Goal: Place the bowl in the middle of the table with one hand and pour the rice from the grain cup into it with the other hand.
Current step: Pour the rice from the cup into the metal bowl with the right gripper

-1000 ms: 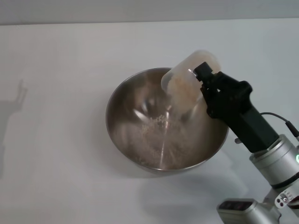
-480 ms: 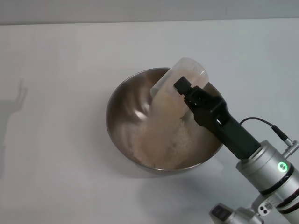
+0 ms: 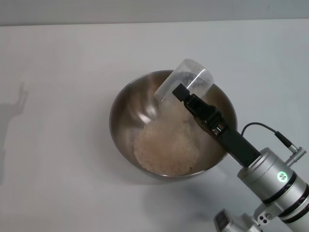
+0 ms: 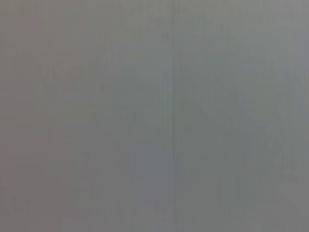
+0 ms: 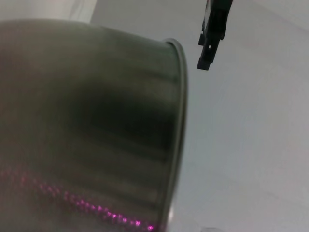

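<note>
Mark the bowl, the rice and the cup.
bowl (image 3: 121,104), head view, bare inner wall on its left side.
rice (image 3: 166,147), head view, middle of the heap.
cup (image 3: 190,77), head view, clear side wall.

I've tipped the grain cup (image 3: 186,83) further over with the right gripper (image 3: 181,93), and it now looks emptied; the rice (image 3: 166,146) has gone from a thin scatter to a broad mound in the bowl (image 3: 126,104).

bowl (image 3: 126,108) mid-table (image 3: 58,159), rice (image 3: 166,147) inside it, grain cup (image 3: 186,82) tipped over its far-right rim
</note>
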Robot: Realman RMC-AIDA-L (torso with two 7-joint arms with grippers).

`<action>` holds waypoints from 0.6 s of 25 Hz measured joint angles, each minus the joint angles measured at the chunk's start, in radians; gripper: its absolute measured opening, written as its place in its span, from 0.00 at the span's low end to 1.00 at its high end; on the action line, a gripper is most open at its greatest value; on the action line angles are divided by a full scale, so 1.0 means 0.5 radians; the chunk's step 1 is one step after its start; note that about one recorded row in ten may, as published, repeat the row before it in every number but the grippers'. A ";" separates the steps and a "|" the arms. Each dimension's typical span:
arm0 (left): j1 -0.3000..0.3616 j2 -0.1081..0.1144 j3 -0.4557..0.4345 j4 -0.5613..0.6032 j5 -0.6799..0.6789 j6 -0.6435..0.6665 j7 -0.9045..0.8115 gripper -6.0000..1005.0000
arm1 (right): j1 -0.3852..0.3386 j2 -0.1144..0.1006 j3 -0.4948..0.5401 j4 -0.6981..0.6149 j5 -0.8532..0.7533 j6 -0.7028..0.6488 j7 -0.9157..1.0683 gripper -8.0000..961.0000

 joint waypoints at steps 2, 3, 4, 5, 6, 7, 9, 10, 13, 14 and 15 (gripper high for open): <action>0.000 0.000 0.000 0.000 -0.001 -0.009 0.000 0.80 | -0.002 0.000 -0.006 0.006 0.000 0.012 -0.064 0.01; 0.000 0.000 0.000 0.000 -0.001 -0.009 0.000 0.80 | -0.003 0.000 -0.005 0.012 0.000 0.024 -0.105 0.01; 0.000 0.000 0.000 0.000 -0.001 -0.009 0.000 0.80 | -0.005 0.000 -0.002 0.017 0.000 0.038 -0.142 0.01; 0.000 0.000 0.000 0.000 -0.001 -0.009 0.000 0.80 | -0.006 0.000 0.003 0.025 0.000 0.052 -0.184 0.01; 0.000 0.000 0.000 0.000 -0.001 -0.009 0.000 0.80 | -0.006 0.000 0.005 0.028 0.000 0.061 -0.212 0.01; 0.000 0.000 0.000 0.000 -0.001 -0.009 0.000 0.80 | -0.006 0.000 0.006 0.030 0.000 0.067 -0.238 0.01; 0.000 0.000 0.000 0.000 -0.001 -0.009 0.000 0.80 | -0.007 0.000 0.007 0.033 0.000 0.076 -0.297 0.01; 0.000 0.000 0.000 0.000 -0.001 -0.009 0.000 0.80 | -0.007 0.000 0.008 0.036 0.000 0.082 -0.329 0.01; 0.000 0.000 0.000 0.000 -0.001 -0.009 0.000 0.80 | -0.004 0.000 0.005 0.059 0.000 0.118 -0.441 0.01; 0.000 0.000 0.000 0.000 -0.001 -0.009 0.000 0.80 | -0.004 0.000 0.005 0.059 0.000 0.118 -0.441 0.01; 0.000 0.000 0.000 0.000 0.000 -0.009 0.000 0.80 | -0.001 0.000 0.002 0.064 0.000 0.131 -0.463 0.01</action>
